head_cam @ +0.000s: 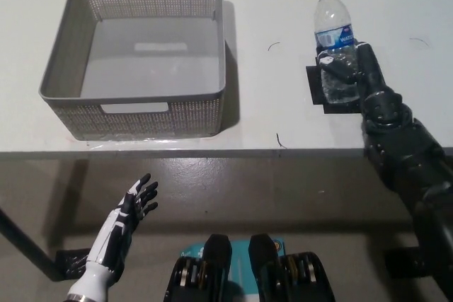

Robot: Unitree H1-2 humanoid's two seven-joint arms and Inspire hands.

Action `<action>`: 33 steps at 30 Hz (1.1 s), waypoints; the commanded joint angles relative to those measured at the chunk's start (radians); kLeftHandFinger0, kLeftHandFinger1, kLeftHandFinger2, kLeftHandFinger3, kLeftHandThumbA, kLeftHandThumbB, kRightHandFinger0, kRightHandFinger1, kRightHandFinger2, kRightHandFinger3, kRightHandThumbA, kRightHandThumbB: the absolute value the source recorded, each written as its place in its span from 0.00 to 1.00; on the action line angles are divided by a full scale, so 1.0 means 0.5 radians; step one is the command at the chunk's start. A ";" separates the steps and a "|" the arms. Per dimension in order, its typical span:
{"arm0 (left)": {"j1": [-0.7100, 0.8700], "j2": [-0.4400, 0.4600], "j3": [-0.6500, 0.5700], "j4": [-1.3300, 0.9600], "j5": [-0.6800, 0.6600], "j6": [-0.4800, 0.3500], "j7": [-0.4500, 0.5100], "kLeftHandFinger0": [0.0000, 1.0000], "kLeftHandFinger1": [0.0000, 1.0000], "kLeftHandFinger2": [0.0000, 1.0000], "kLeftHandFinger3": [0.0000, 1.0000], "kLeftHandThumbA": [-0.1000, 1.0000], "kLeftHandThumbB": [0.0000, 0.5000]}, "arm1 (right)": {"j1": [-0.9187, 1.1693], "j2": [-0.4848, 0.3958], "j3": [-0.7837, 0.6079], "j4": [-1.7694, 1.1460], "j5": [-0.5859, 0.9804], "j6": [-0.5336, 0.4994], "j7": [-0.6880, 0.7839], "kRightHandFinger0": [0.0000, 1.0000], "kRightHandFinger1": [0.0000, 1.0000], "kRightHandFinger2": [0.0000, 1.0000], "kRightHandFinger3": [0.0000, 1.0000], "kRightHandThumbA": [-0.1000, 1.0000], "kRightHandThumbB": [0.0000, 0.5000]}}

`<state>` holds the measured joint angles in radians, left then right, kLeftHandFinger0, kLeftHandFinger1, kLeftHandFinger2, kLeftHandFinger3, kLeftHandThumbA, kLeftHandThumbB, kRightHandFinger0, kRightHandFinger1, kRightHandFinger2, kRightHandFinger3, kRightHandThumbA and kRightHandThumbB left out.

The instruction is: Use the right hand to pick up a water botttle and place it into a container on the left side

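Right hand (348, 70) wraps its fingers around the lower half of the water bottle (335, 44), upright over the black tape mark (315, 91) on the table (283, 5). Bottle looks part-full: light, thin-walled, slick, likely to dent; mid-body grip suits it. Basket (134, 107) sits well apart to the left. Left hand (134, 206) rests low, fingers spread, holding nothing.

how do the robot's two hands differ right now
The right hand is black and raised over the white table, while the left hand is white and sits low, below the table edge. The right hand is closed around the water bottle; the left hand holds nothing, fingers spread. Both are five-fingered robot hands.
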<state>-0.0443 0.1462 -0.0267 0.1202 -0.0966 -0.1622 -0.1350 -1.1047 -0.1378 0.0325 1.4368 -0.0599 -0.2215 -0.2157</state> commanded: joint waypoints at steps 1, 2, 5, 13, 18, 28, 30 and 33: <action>-0.004 0.015 0.023 -0.033 -0.026 -0.099 -0.034 1.00 1.00 1.00 1.00 1.00 0.45 | -0.128 -0.018 -0.027 -0.042 0.011 -0.085 -0.143 0.00 0.37 0.72 0.73 0.00 0.28; -0.005 0.016 0.024 -0.035 -0.032 -0.095 -0.038 1.00 1.00 1.00 1.00 1.00 0.44 | -0.136 -0.019 -0.027 -0.047 0.011 -0.099 -0.148 0.00 0.38 0.72 0.74 0.00 0.28; -0.004 0.020 0.022 -0.035 -0.037 -0.093 -0.043 1.00 1.00 1.00 1.00 1.00 0.42 | -0.182 -0.010 -0.036 -0.077 0.018 -0.134 -0.155 0.00 0.40 0.74 0.75 0.00 0.26; -0.003 0.020 0.018 -0.020 -0.030 -0.085 -0.041 1.00 1.00 1.00 1.00 1.00 0.41 | -0.331 0.091 0.037 -0.330 -0.074 -0.305 -0.204 0.00 0.40 0.80 0.82 0.00 0.23; -0.015 0.029 0.012 -0.007 -0.018 -0.098 -0.047 1.00 1.00 1.00 1.00 1.00 0.40 | -0.360 0.196 0.062 -0.608 -0.101 -0.386 -0.212 0.07 0.50 0.86 0.83 0.00 0.26; -0.015 0.043 -0.009 -0.014 0.029 -0.105 -0.047 1.00 1.00 1.00 1.00 1.00 0.38 | -0.430 0.471 0.150 -0.828 -0.161 -0.252 -0.166 0.00 0.35 0.76 0.81 0.00 0.21; -0.018 0.043 -0.012 -0.017 0.030 -0.101 -0.050 1.00 1.00 1.00 1.00 1.00 0.36 | -0.455 0.526 0.156 -0.789 -0.152 -0.243 -0.160 0.00 0.36 0.76 0.76 0.00 0.19; -0.017 0.044 -0.013 -0.027 0.048 -0.099 -0.046 1.00 1.00 1.00 1.00 1.00 0.38 | -0.520 0.614 0.196 -0.624 -0.207 -0.330 -0.238 0.00 0.38 0.79 0.71 0.00 0.22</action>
<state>-0.0439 0.1509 -0.0334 0.1266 -0.0886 -0.1712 -0.1439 -1.2521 0.1264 0.1093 1.0953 -0.1205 -0.3267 -0.2920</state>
